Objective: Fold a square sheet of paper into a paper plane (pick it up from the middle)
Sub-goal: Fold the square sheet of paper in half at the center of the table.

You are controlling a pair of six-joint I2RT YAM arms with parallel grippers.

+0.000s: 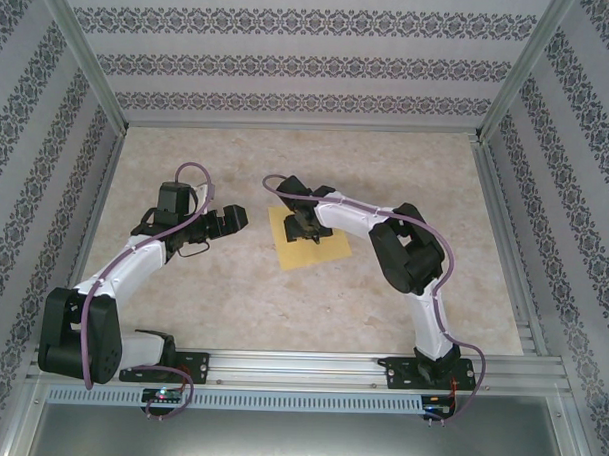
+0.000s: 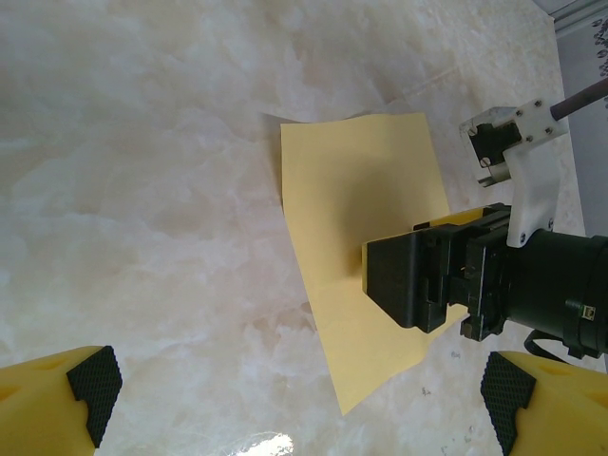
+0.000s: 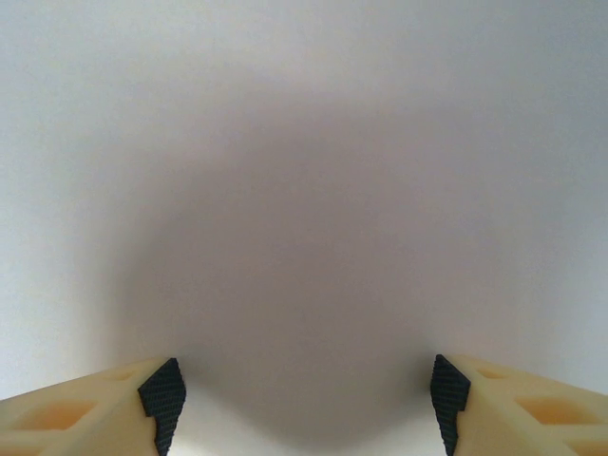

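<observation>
Mustard-yellow square sheet of paper (image 1: 319,254) lay flat mid-table (image 1: 232,306) | my right gripper (image 3: 304,404) pressed close over its middle, fingers apart, apparently to pinch it up there | my left gripper (image 2: 299,389) hovered wide open beside it, leaving room.

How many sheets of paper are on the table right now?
1: a yellow sheet lies flat in the middle of the table, directly under the right gripper, right of the left gripper. Any sheet stacked beneath it would be hidden.
</observation>
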